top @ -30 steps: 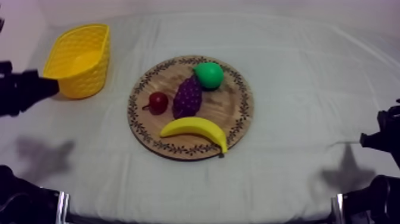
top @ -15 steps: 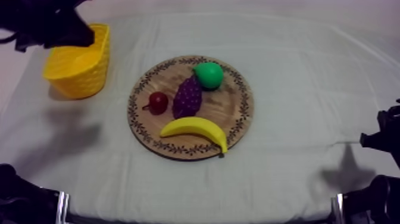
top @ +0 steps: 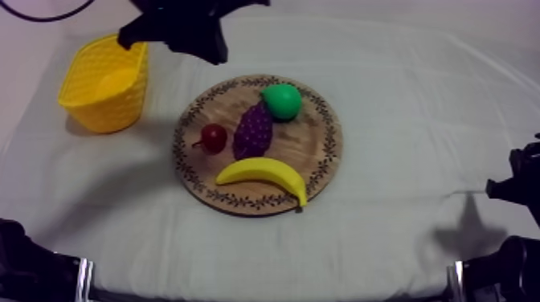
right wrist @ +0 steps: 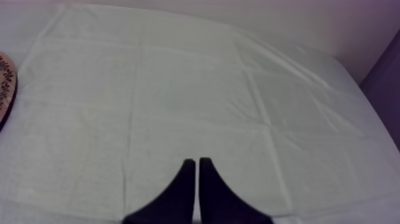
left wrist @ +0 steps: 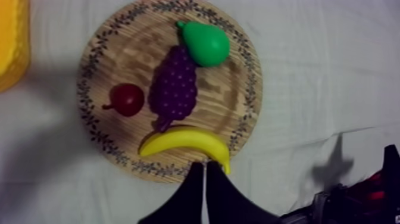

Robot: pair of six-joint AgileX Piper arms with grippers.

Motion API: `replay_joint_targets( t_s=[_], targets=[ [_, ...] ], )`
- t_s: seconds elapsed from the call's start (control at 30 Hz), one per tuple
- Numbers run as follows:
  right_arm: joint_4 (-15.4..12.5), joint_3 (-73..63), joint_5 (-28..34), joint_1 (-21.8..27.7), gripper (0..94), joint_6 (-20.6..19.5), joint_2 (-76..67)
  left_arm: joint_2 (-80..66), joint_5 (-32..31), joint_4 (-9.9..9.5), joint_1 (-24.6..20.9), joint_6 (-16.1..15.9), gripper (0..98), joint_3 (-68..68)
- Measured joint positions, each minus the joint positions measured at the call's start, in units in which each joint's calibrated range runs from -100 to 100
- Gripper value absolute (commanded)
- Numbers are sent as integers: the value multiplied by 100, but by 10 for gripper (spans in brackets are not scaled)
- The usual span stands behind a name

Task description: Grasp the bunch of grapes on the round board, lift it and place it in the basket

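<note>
Though the left gripper (left wrist: 205, 174) hangs above the round wooden board (left wrist: 229, 98) pinched into a narrow wedge, the purple toy bunch of grapes (left wrist: 174, 88) lies mid-board. Likely light, bumpy, stiffish; grab across its wide middle, clear of the green pear (left wrist: 205, 43).

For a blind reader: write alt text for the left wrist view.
A bunch of grapes lies in the middle of a round wooden board, with a pear, a small red fruit and a banana around it. The left gripper, fingers shut, shows near the banana; a yellow basket stands beside the board.
</note>
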Motion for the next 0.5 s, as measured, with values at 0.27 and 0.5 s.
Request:
replay_joint_targets(
  t_s=[0.27, 0.5],
  targets=[
    [0, 0, 0, 0, 3, -3, 0, 637, 41, -15, 141, -2, 377, -579],
    [0, 0, 0, 0, 3, -3, 0, 798, 13, -9, 156, -77, 658, -726]
  ],
)
